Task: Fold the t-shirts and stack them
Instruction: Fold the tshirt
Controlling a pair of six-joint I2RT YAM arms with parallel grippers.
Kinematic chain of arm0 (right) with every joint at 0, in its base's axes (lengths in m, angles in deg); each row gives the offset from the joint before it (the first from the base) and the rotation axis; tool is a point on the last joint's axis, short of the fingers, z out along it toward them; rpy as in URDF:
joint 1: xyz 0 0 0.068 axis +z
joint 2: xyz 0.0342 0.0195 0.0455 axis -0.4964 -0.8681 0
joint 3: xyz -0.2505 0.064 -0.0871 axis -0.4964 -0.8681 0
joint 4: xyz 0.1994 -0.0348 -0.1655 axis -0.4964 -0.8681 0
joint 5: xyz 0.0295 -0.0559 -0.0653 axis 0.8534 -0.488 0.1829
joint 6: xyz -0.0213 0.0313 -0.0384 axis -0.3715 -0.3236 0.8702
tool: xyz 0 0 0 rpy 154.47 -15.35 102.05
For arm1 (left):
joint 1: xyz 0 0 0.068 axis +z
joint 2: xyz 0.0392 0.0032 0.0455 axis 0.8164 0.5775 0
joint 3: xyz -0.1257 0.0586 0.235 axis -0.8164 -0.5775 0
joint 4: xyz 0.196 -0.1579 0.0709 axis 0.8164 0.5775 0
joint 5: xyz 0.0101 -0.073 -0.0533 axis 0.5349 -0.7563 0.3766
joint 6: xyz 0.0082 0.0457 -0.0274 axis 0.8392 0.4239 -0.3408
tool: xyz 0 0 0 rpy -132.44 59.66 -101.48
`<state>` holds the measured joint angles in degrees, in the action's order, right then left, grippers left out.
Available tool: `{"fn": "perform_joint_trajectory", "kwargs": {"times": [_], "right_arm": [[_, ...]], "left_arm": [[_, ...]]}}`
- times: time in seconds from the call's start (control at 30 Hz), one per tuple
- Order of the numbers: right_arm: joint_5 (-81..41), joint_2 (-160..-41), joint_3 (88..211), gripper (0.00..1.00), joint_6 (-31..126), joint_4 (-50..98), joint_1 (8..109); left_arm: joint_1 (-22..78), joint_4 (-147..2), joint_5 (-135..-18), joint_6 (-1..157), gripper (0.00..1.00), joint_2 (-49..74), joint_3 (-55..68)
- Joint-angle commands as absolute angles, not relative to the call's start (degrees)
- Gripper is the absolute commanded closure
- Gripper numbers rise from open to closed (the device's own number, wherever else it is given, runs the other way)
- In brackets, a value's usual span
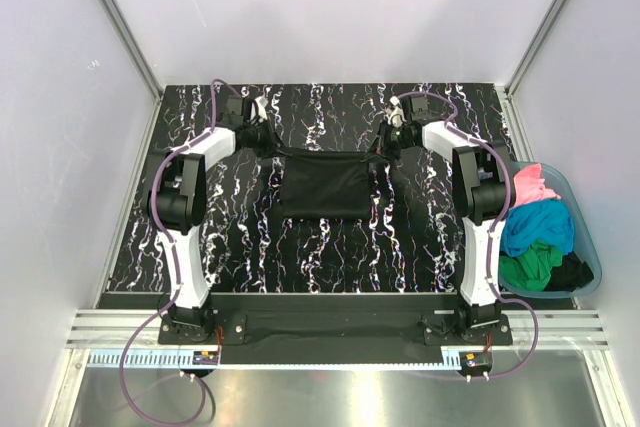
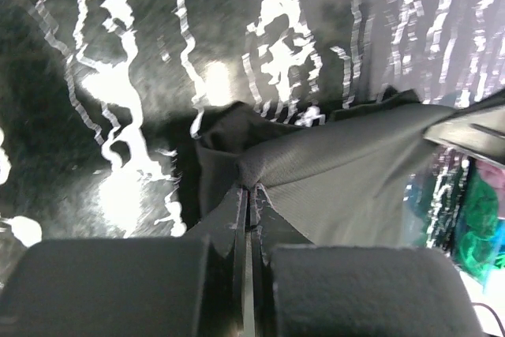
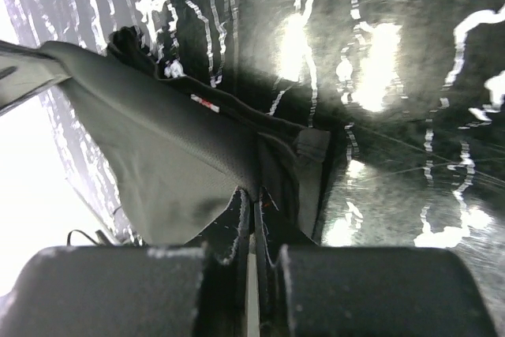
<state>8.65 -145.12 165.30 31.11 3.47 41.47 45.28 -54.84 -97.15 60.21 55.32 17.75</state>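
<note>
Clenched on black shirt (image 1: pixel 322 189) corners with left claw (image 2: pixel 246 192) and right claw (image 3: pixel 251 193); risk of slipping from thin pinch, skewing fold through uneven pull

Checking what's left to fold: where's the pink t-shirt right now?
Top view, far right: the pink t-shirt lies at the far end of the teal tub, beside the right arm, just beyond the turquoise t-shirt.
</note>
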Motion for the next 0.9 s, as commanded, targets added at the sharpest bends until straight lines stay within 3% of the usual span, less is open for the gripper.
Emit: {"fn": "perform_joint_trajectory", "kwargs": {"times": [0.0,0.1,0.13,0.17,0.2,0.27,0.47,0.6,0.77,0.87], "right_arm": [[6.2,-142.39,165.69,0.97,31.0,5.45,40.92],[4.19,-141.43,164.29,0.94,30.3,6.33,40.75],[3.39,-141.25,164.11,0.8,29.43,6.51,40.66],[2.25,-140.64,163.76,0.71,28.98,6.77,40.57],[1.72,-140.2,163.23,0.61,28.54,7.64,40.31],[-0.47,-138.45,163.22,0.56,27.4,7.13,40.22],[1.7,-131.25,160.95,0.59,25.11,1.33,40.22],[8.47,-128.07,155.94,0.59,27.04,-2.88,40.92],[20.83,-128.49,150.84,0.63,28.46,1.05,42.5],[21.85,-131.13,148.73,0.63,27.67,3.77,44.0]], "left_arm": [[45.5,-57.87,-99.79,59.78,1.0,55.78,20.44],[45.41,-58.13,-101.28,59.16,1.0,57.36,22.89],[45.41,-57.52,-101.11,58.99,0.99,57.97,23.95],[45.41,-56.12,-101.02,58.9,0.79,59.81,25.0],[45.41,-54.98,-101.02,58.81,0.69,60.43,27.28],[45.67,-51.12,-99.45,59.51,0.58,61.23,29.4],[45.77,-38.13,-88.29,65.22,0.5,55.53,36.08],[43.05,-35.01,-83.28,68.29,0.48,47.2,33.2],[39.18,-45.87,-93.44,63.13,0.47,42.86,18.38],[37.6,-51.78,-96.8,60.13,0.48,44.44,12.9]]}}
